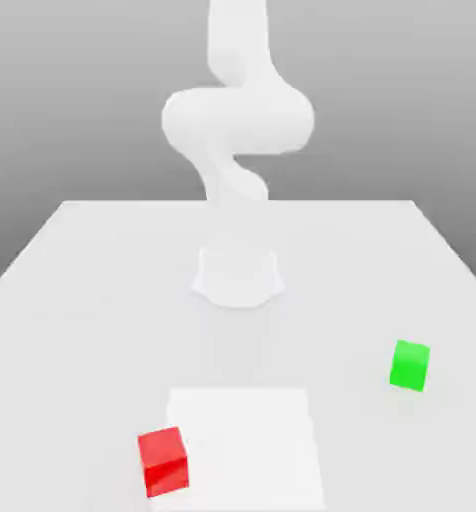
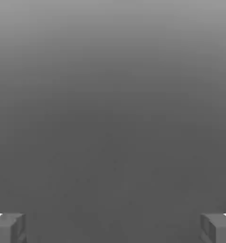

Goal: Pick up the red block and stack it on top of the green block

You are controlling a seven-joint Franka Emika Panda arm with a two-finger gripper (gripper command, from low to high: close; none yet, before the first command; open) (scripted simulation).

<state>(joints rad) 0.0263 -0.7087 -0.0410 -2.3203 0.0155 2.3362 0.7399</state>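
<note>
The tool [image 2: 113, 228] is spread wide, while the red block [image 1: 164, 462] and green block [image 1: 410, 366] sit well apart on the tabletop [image 1: 92, 330].

A red block [image 1: 164, 462] sits in the exterior view's left foreground, a bright green block [image 1: 410, 366] (slightly turned) well apart at right.

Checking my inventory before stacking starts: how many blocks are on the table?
2: the red block overlaps the white patch's near-left edge; the green block sits toward the exterior view's right.
</note>
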